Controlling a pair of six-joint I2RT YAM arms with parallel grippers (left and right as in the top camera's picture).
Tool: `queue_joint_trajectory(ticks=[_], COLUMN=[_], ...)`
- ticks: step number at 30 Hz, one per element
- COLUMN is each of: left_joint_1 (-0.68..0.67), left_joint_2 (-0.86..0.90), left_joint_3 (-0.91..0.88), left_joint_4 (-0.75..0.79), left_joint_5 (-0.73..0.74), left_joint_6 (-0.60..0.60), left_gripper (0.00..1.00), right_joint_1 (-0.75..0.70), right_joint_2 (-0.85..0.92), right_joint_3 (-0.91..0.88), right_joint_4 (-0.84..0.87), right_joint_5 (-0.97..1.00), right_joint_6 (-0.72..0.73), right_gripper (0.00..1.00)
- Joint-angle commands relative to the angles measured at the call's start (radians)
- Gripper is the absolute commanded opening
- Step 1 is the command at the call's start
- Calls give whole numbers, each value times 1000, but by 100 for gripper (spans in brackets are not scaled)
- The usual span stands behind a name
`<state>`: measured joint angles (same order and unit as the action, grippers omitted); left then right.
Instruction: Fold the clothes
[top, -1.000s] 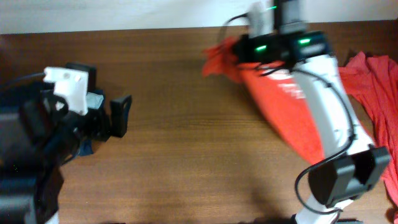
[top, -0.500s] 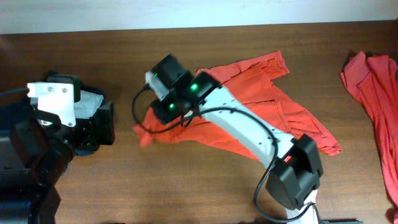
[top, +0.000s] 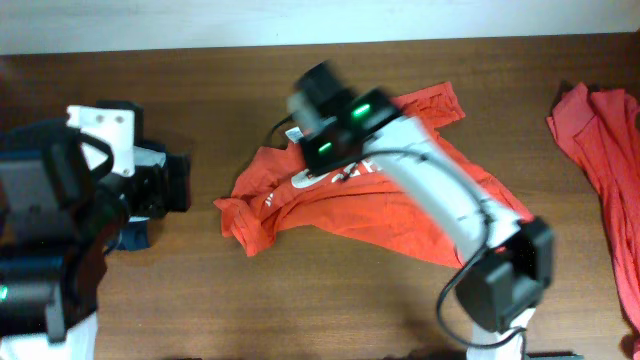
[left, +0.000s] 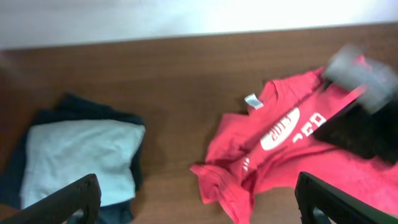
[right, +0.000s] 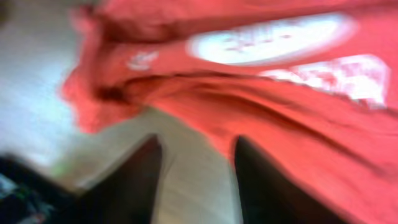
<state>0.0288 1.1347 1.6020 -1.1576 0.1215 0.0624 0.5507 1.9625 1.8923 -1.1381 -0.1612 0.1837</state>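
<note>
While the orange-red T-shirt (top: 320, 205) lies rumpled at the middle of the bench (top: 200, 90) with its white print showing, a second red shirt (top: 600, 140) is heaped at the right edge. The right gripper (right: 196, 180) hangs just over the rumpled shirt's left half. Though blurred, its fingers are spread and grasp nothing. Near the left edge the left gripper (left: 198, 186) hovers, fingers wide apart and empty, close to folded navy and pale grey garments (left: 81, 158).

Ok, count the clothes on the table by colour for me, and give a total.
Red shirts: 2, one mid-table, one at the right edge
Navy garment: 1
Pale grey garment: 1
Total: 4
</note>
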Motion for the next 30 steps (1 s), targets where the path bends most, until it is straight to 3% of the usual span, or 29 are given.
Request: queue_joint_trajectory(ticks=[1, 4, 7, 12, 15, 20, 26, 30], left_joint_1=[-3, -3, -3, -3, -3, -3, -3, -3], left_joint_2=[72, 138, 183, 246, 273, 279, 279, 279], left_joint_3=[6, 6, 6, 6, 6, 6, 6, 6], left_joint_4=[-5, -5, 1, 20, 21, 19, 20, 20], left_joint_5=[74, 108, 138, 156, 177, 185, 232, 231], left_joint_6=[-2, -2, -2, -2, -2, -2, -2, -2], left_gripper=[99, 99, 99, 99, 99, 99, 99, 99], right_joint_1=[-203, -377, -489, -608, -625, -624, -625, -623], right_joint_2=[-43, -25, -19, -19, -19, -19, -19, -18], right_joint_3=[5, -6, -54, -233, -407, -565, -587, -587], right_joint_4=[-66, -152, -196, -91, 123, 329, 433, 463], right_joint_5=[34, 22, 11, -106, -105, -26, 42, 35], right_joint_6=[35, 34, 34, -93, -94, -56, -37, -35], right_gripper=[53, 63, 65, 67, 67, 67, 66, 56])
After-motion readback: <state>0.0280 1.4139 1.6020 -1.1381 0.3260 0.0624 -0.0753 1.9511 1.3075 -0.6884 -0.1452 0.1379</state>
